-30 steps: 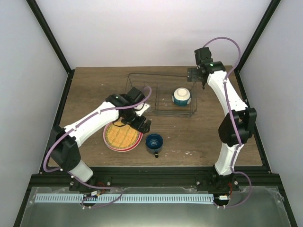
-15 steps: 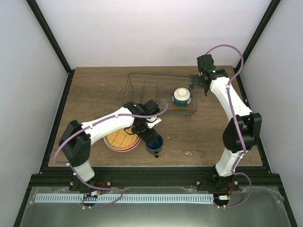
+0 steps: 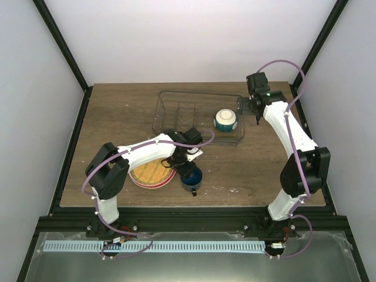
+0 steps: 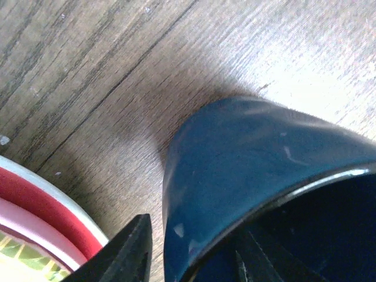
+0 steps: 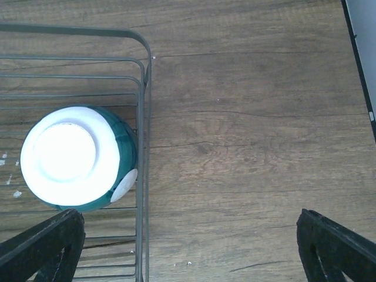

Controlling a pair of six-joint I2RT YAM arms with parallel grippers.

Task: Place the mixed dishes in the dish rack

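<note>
- Left arm bent low; my left gripper (image 4: 188, 258) straddles the mug (image 4: 247, 164) wall, and I cannot tell if it pinches.
- Right arm outstretched; my right gripper (image 5: 188, 252) is spread wide beside the dish rack (image 5: 143, 117).

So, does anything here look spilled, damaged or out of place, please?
Nothing much: the bowl sits inside the dish rack, the mug stands upright beside the stacked plates. Only a few pale specks mark the table.
</note>
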